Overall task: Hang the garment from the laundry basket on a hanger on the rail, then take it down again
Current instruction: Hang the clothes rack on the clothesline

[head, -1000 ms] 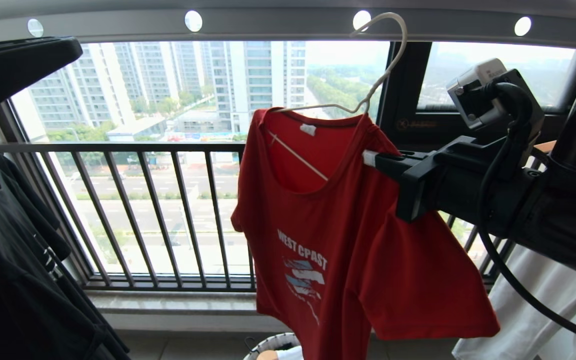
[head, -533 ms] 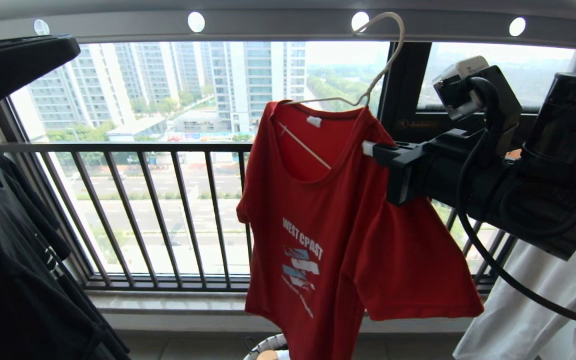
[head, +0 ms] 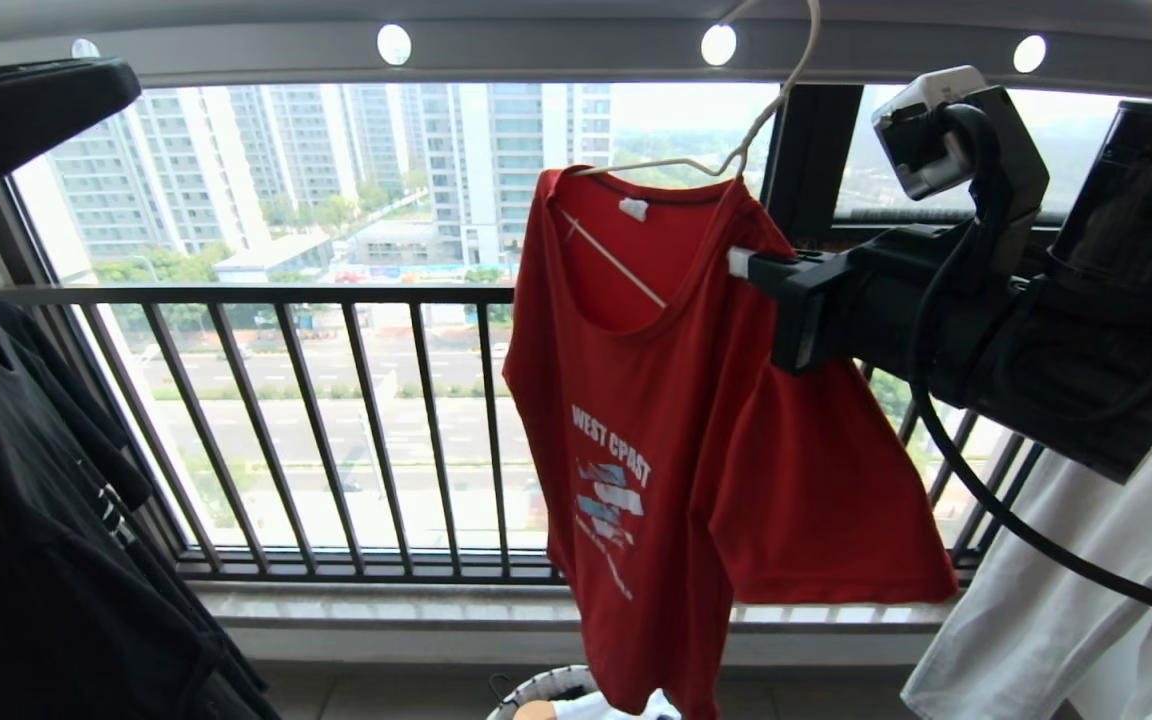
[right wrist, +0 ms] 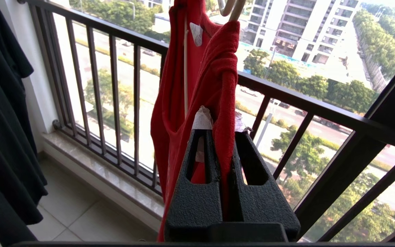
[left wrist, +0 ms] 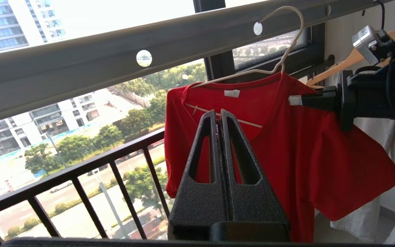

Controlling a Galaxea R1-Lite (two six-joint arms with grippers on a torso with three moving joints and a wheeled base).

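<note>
Fingers of my right gripper [head: 748, 265] pinch the garment [head: 676, 400] at its shoulder; it hangs on the hanger [head: 736, 150], up by the rail [head: 556, 45]. Left gripper [left wrist: 219, 118] closed, empty, facing the shirt.

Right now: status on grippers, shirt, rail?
Right gripper shut on red T-shirt at its shoulder. Left gripper shut, empty, clear of it. Shirt on white hanger, hook at rail. Nothing blocking.
</note>
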